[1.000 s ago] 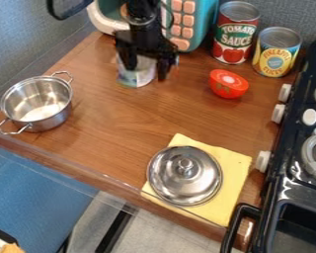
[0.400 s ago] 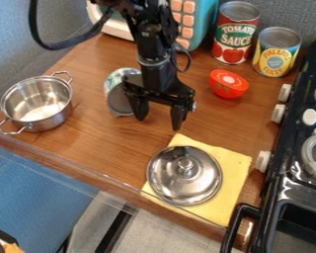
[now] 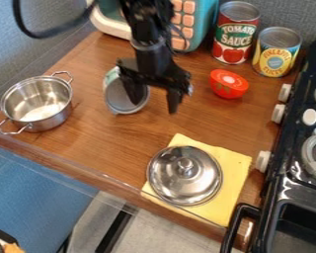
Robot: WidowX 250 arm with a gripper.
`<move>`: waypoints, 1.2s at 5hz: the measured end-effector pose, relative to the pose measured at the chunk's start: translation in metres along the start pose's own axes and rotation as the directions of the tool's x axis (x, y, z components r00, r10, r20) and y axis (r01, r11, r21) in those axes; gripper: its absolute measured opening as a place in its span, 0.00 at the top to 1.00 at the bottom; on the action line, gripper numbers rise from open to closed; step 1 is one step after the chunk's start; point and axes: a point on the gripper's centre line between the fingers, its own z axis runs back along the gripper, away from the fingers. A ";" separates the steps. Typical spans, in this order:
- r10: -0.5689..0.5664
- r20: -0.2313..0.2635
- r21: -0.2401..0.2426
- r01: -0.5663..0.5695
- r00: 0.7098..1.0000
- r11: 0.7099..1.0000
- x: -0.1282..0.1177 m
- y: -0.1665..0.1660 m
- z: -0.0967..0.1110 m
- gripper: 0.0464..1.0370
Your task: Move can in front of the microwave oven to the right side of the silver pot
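The pincer (image 3: 154, 107), its fingers apart, should centre itself over the can (image 3: 118, 100), which lies on its side, right of the silver pot (image 3: 58, 115), then close gently against rolling

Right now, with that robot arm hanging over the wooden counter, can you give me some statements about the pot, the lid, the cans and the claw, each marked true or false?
1. The silver pot is covered by its lid. False: the lid lies on the yellow cloth, and the pot is uncovered.
2. The gripper is open. True.
3. The can near the gripper stands upright. False: it lies tipped over on its side.
4. The red can and the yellow can stand side by side. True.
5. The tomato half is in the pot. False: it sits on the counter.
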 end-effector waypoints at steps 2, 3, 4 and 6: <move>0.063 0.058 0.018 -0.064 0.996 0.998 0.020 0.036 0.017 0.04; 0.072 0.061 0.004 -0.073 0.996 0.997 0.021 0.039 0.018 0.04; 0.075 0.064 0.011 -0.075 0.995 0.997 0.023 0.044 0.021 0.04; 0.183 0.125 0.069 -0.193 0.975 0.979 0.044 0.092 0.031 0.04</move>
